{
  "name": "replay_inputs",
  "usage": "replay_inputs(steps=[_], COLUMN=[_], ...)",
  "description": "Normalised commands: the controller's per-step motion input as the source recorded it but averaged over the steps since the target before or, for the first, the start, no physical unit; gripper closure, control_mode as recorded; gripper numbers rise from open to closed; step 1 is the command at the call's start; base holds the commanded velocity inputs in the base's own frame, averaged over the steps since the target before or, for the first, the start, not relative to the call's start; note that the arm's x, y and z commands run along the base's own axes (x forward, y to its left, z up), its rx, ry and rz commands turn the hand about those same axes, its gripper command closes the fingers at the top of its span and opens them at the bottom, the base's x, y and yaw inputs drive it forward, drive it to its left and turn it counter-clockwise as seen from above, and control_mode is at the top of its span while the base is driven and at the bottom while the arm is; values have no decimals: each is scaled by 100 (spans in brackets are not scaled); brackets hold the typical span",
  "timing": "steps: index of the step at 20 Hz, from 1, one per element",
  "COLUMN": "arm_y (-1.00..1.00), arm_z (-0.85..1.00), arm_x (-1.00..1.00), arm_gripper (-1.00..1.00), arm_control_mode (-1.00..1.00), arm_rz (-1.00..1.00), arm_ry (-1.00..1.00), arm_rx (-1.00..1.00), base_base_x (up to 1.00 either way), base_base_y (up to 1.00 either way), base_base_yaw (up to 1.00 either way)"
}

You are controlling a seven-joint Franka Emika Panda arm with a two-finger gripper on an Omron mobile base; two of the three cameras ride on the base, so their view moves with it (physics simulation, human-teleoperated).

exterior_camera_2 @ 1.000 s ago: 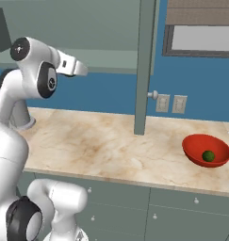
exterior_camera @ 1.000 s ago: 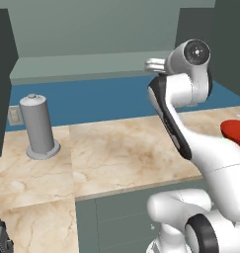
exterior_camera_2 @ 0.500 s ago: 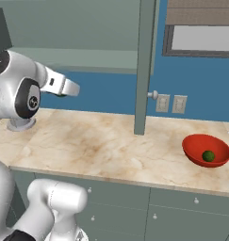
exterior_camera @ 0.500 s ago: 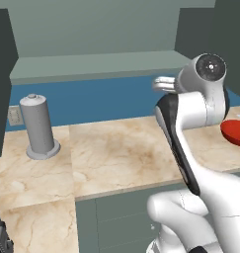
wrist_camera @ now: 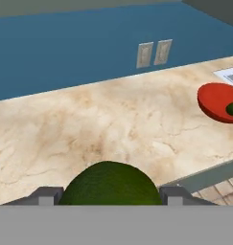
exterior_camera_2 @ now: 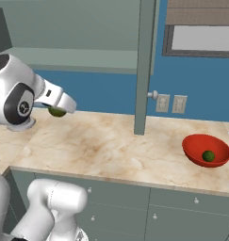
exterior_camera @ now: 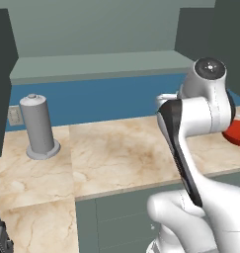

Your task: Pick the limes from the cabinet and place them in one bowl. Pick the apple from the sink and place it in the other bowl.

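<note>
Left base view: since half a second ago the arm has swung further right and lower, its upper joint now close above the red bowl (exterior_camera: 236, 137) at the right edge. The counter (exterior_camera: 116, 153) lies bare beside the arm; a grey canister (exterior_camera: 38, 127) stands well off to the left.

Right base view: the claw (exterior_camera_2: 59, 109) has dropped nearer the counter, a lime (exterior_camera_2: 56, 111) showing beneath its white hand. The cabinet door (exterior_camera_2: 145, 66) hangs edge-on between the claw and the bowl, which holds the other lime (exterior_camera_2: 208, 156).

Hand view: the fingers (wrist_camera: 47, 195) sit closed against both sides of the held lime. Open marble stretches ahead to the bowl at far right, near the counter edge.
</note>
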Motion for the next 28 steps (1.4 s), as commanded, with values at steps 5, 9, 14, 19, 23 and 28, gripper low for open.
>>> replay_inputs(steps=[5, 9, 14, 19, 23, 28], arm_y=[-1, 2, 6, 8, 0, 0], arm_z=[-31, -33, -35, -5, 0, 0], arm_x=[-12, -35, -33, -3, 0, -2], arm_gripper=[100, 100, 100, 100, 100, 100], arm_control_mode=[-100, -100, -100, -100, -100, 100], arm_rz=[1, 8, 9, 2, 0, 0], arm_ry=[35, 7, 1, 3, 0, 0], arm_rx=[3, 10, 12, 0, 0, 0], base_base_x=[0, 0, 0, 0, 0, -37], base_base_y=[0, 0, 0, 0, 0, -6], base_base_yaw=[0, 0, 0, 0, 0, 0])
